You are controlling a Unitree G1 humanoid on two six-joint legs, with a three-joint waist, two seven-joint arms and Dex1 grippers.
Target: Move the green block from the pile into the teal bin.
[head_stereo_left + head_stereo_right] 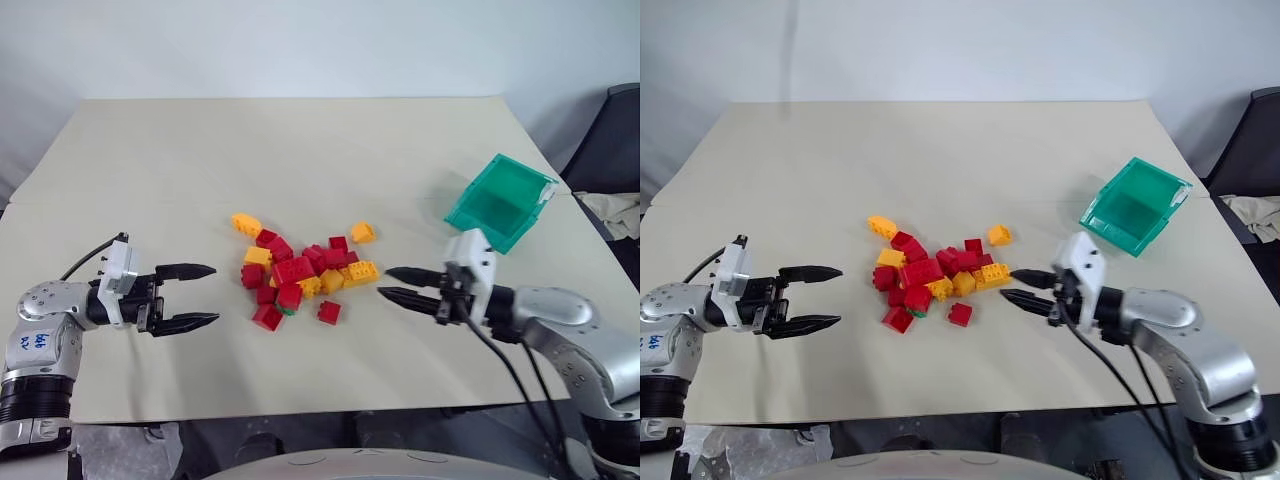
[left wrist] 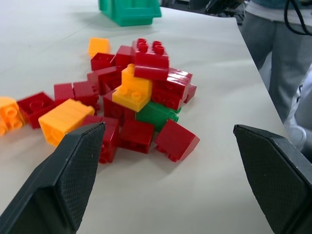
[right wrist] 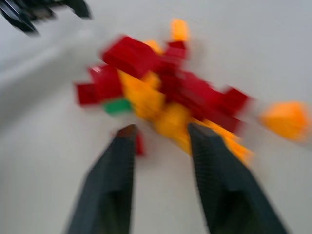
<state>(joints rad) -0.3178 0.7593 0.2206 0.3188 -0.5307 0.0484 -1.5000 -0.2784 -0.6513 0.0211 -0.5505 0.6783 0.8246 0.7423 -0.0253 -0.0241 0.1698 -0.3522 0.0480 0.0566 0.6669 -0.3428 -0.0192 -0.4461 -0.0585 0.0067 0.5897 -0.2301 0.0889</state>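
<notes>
Beige surface [image 1: 300, 160], plain pale wall [image 1: 300, 45] behind.
Light even, soft. Dark chair [image 1: 612, 140] off the far right corner, crumpled light cloth [image 1: 618, 212] on it. Seam line crosses the surface.

The pile [image 1: 300, 272] is of glossy, smooth plastic bricks, and the green block [image 2: 157, 114] has the same sheen. The teal bin [image 1: 500, 203] is translucent plastic. The counter [image 1: 300, 150] looks matt and smooth. Both end effectors have matt black fingers [image 2: 73, 180] with finely textured pads.
</notes>
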